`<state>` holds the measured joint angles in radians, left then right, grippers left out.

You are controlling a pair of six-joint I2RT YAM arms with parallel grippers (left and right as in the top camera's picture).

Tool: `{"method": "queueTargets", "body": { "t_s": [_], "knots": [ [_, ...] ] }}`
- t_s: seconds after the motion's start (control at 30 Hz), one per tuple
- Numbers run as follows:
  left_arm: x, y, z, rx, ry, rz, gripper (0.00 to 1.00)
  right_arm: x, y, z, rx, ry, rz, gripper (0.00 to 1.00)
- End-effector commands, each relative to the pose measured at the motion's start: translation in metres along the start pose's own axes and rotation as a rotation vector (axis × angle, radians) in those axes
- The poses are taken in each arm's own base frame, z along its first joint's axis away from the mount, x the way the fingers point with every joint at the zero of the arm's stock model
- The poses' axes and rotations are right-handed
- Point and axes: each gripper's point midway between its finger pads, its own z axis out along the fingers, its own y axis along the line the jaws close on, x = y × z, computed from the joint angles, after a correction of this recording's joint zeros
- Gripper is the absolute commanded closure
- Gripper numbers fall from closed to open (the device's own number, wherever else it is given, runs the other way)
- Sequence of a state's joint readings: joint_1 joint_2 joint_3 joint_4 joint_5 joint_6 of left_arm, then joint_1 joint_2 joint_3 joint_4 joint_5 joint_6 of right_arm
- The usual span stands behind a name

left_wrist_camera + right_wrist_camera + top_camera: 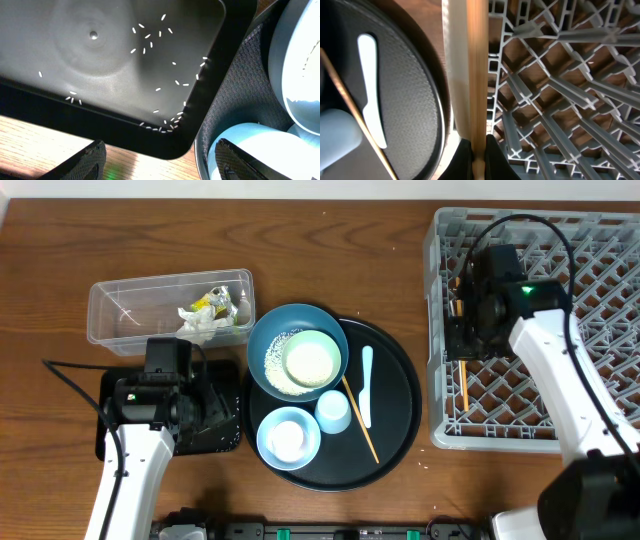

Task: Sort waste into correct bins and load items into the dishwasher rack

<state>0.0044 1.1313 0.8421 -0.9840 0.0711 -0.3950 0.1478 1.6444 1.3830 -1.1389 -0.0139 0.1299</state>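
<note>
- The right gripper (478, 143) is working to the right of the round black tray (398, 435). Its jaws are pinching shut on a thin wooden chopstick (477, 60).
- That held chopstick is running along the wall of the dishwasher rack (600, 275) that faces the round tray. Whether it is touching the wall is impossible to tell.
- The left gripper (159, 152) is hovering to the left of the round tray with its jaws spread wide and holding nothing. It is hanging above the flat black tray (100, 60), which is sitting just beside the round tray's rim.
- White grains (150, 46) are lying scattered across the flat tray's floor and gathering along its near edge.
- The clear tub (120, 315) is sitting to the upper left of the round tray. It is holding crumpled napkins (200, 327) and a yellow-green wrapper (212, 302).
- The dark blue bowl (270, 330) is resting on the round tray and is carrying the pale green bowl (312, 361) inside it, with more grains beside that.
- The light blue bowl (288, 436), light blue cup (333, 412), white spoon (366, 385) and a second chopstick (361, 423) are also lying on the round tray.
</note>
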Motion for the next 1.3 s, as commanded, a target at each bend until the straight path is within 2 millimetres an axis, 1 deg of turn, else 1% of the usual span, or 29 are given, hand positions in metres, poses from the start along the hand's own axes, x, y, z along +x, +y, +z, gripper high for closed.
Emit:
{"method": "queueTargets", "body": {
  "t_s": [0.0, 0.17, 0.2, 0.27, 0.37, 0.4, 0.47, 0.53, 0.6, 0.7, 0.77, 0.83, 0.87, 0.93, 1.0, 1.1, 1.2, 1.27],
  "knots": [
    [-0.006, -0.001, -0.005, -0.001, -0.024, -0.001, 0.28, 0.002, -0.007, 0.017, 0.033, 0.050, -0.026, 0.98],
    [-0.006, -0.001, -0.005, -0.002, -0.023, -0.001, 0.29, 0.004, -0.008, 0.039, 0.043, 0.107, -0.024, 0.97],
    [-0.006, -0.001, -0.005, -0.002, -0.023, -0.001, 0.29, 0.004, -0.008, 0.042, 0.044, 0.116, -0.024, 0.96],
    [-0.006, -0.001, -0.005, -0.002, -0.024, -0.001, 0.29, 0.005, -0.009, 0.048, 0.049, 0.130, -0.024, 0.86],
    [-0.006, -0.001, -0.005, -0.001, -0.023, -0.001, 0.28, 0.004, -0.009, 0.050, 0.049, 0.132, -0.024, 0.61],
    [-0.006, -0.001, -0.005, -0.001, -0.023, -0.001, 0.28, 0.004, -0.009, 0.049, 0.049, 0.129, -0.024, 0.58],
    [-0.006, -0.001, -0.005, -0.002, -0.023, -0.001, 0.29, 0.002, -0.009, 0.045, 0.047, 0.117, -0.024, 0.56],
    [-0.006, -0.001, -0.005, -0.001, -0.024, -0.001, 0.29, 0.000, -0.009, 0.035, 0.046, 0.102, -0.023, 0.56],
    [-0.006, -0.001, -0.005, -0.001, -0.024, -0.001, 0.29, -0.004, -0.008, 0.021, 0.042, 0.077, -0.023, 0.55],
    [-0.006, -0.001, -0.005, -0.001, -0.023, -0.001, 0.29, -0.013, -0.002, -0.009, 0.025, 0.008, -0.031, 0.53],
    [-0.006, -0.001, -0.005, -0.002, -0.024, -0.001, 0.29, -0.018, 0.012, -0.029, -0.034, -0.045, -0.045, 0.53],
    [-0.006, -0.001, -0.005, -0.001, -0.024, -0.001, 0.29, -0.019, 0.035, -0.044, -0.124, -0.085, -0.076, 0.49],
    [-0.006, -0.001, -0.005, -0.001, -0.024, -0.001, 0.29, -0.016, 0.047, -0.050, -0.156, -0.094, -0.099, 0.48],
    [-0.006, -0.001, -0.005, -0.001, -0.024, -0.001, 0.28, -0.010, 0.063, -0.052, -0.183, -0.086, -0.138, 0.48],
    [-0.006, -0.001, -0.005, -0.001, -0.024, -0.001, 0.28, -0.002, 0.078, -0.049, -0.190, -0.066, -0.164, 0.48],
    [-0.006, -0.001, -0.005, -0.001, -0.024, -0.001, 0.29, 0.009, 0.102, -0.038, -0.203, -0.040, -0.174, 0.48],
    [-0.006, -0.001, -0.005, -0.001, -0.024, -0.001, 0.29, 0.017, 0.117, -0.019, -0.183, -0.019, -0.136, 0.48],
    [-0.006, -0.001, -0.005, -0.001, -0.024, -0.001, 0.28, 0.024, 0.130, -0.002, -0.183, 0.000, -0.114, 0.48]
  ]
}}
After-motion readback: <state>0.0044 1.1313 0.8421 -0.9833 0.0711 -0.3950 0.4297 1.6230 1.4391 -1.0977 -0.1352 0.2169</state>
